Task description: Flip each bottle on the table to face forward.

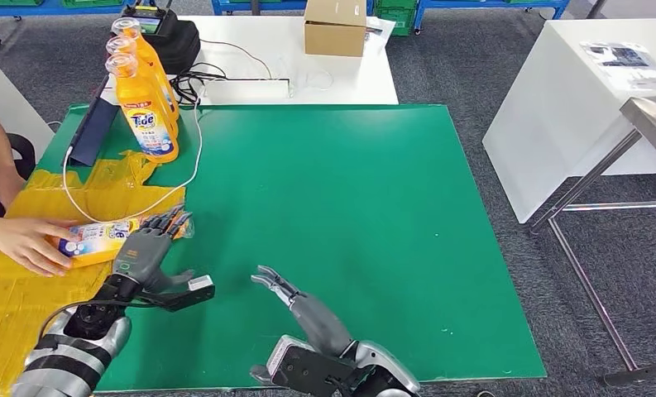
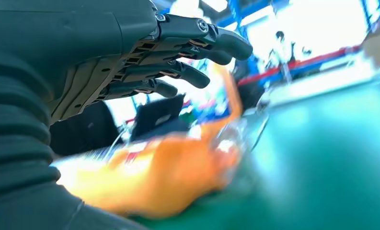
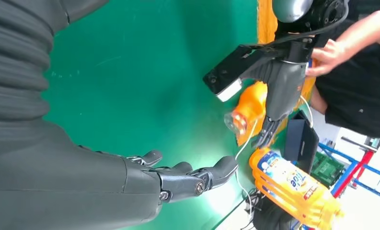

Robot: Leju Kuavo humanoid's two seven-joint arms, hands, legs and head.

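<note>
**Operator:** From the head view, three Tide bottles [image 1: 145, 99] stand upright at the green mat's [image 1: 349, 231] far left corner, labels toward me; I judge those done. One lying bottle [image 1: 101, 240] remains, a person's hand [image 1: 26, 244] on it. My left hand [image 1: 146, 248] hovers over it, fingers spread.

**Observer:** Grasping?

**Operator:** Left wrist view: fingers [image 2: 197, 76] apart above the blurred orange bottle, no contact I can confirm. Right wrist view adds the bottle's clear cap end [image 3: 236, 122], and my right hand [image 3: 178, 179] released, empty, over the mat.
</note>
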